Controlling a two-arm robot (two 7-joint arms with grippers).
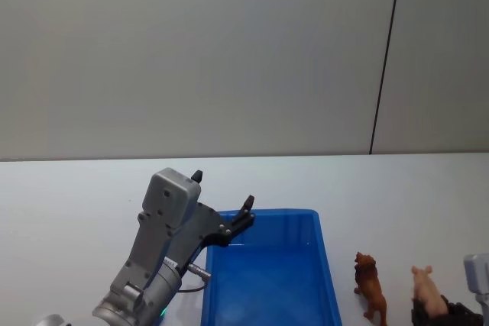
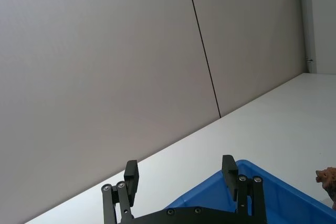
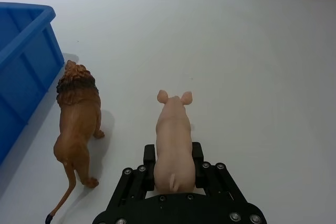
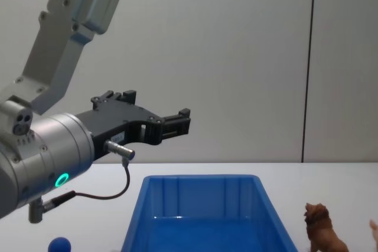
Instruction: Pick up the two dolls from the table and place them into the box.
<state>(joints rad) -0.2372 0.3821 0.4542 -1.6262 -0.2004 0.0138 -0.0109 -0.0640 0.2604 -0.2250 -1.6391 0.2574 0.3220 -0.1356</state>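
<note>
The pale pink pig doll (image 3: 174,135) stands on the white table (image 3: 262,51), and my right gripper (image 3: 173,153) is shut on its rear, one finger against each flank. The pig (image 1: 426,289) and the right gripper (image 1: 451,314) sit at the lower right of the head view. The reddish-brown lion doll (image 3: 77,119) stands just beside the pig, between it and the blue box (image 1: 267,272). The lion (image 4: 322,234) stands upright and untouched. My left gripper (image 1: 229,219) hangs open above the box's far left corner with nothing between its fingers (image 2: 131,174).
A small blue ball (image 4: 59,245) lies on the table to the left of the box (image 4: 201,216). A plain grey wall with a dark vertical seam (image 1: 386,59) rises behind the table. Bare white tabletop stretches beyond the dolls.
</note>
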